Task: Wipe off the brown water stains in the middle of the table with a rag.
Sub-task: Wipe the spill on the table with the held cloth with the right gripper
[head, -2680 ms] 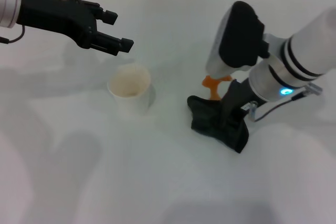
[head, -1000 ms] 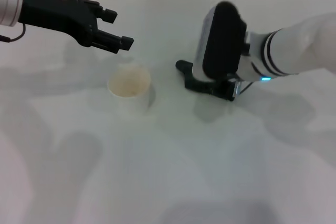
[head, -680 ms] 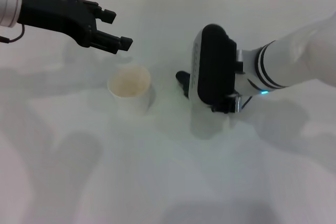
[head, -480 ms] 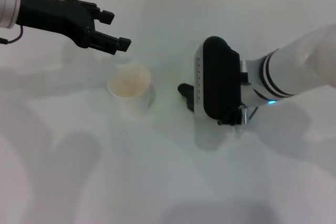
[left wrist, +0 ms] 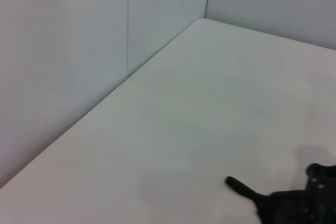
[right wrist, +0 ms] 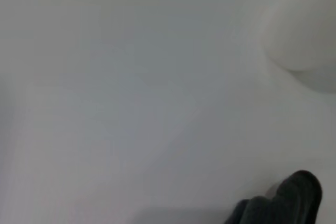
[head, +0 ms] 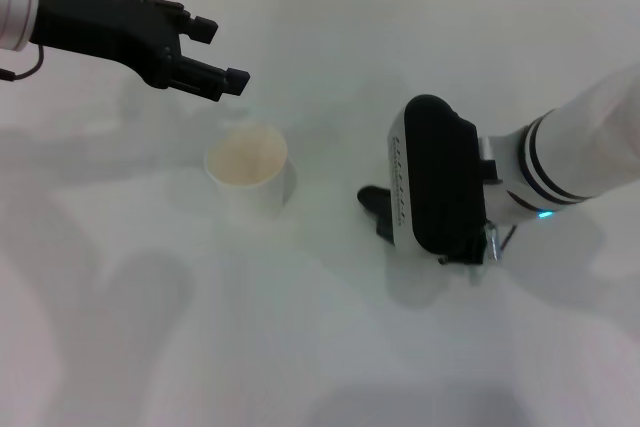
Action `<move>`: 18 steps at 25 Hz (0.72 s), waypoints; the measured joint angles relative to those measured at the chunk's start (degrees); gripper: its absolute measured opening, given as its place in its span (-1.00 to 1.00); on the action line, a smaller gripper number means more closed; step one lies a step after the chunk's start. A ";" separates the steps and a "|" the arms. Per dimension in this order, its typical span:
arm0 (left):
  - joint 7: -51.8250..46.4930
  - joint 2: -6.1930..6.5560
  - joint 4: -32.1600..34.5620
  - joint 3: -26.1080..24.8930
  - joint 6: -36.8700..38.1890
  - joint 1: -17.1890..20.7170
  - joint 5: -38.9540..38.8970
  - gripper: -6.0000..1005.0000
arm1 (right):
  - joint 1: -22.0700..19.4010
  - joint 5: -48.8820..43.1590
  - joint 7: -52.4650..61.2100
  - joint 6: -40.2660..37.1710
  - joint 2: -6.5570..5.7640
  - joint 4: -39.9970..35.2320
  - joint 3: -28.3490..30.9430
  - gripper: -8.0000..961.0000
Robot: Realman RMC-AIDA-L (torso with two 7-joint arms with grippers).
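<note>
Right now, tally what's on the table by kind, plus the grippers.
Paper cups: 1, white paper cup
Rags: 1, dark rag, mostly hidden under the right arm
Brown stains: 0 visible
Grippers: 2 visible, left gripper above the table, right gripper at the rag
Total: 4

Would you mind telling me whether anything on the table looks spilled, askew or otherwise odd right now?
Nothing stands out. No brown stain shows on the table. The paper cup stands upright, and only a corner of the rag pokes out from under the right arm. The left gripper hovers behind the cup.
</note>
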 joint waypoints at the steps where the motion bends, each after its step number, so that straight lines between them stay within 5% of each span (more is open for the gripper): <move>1: -0.01 0.00 0.05 0.00 -0.02 -0.02 0.00 0.72 | 0.04 -0.14 0.05 1.06 0.04 0.51 -0.03 -0.78; 18: -0.25 -0.13 0.21 0.00 -0.43 0.09 0.00 0.72 | 0.17 -9.31 2.37 30.82 0.41 14.24 -0.93 -0.78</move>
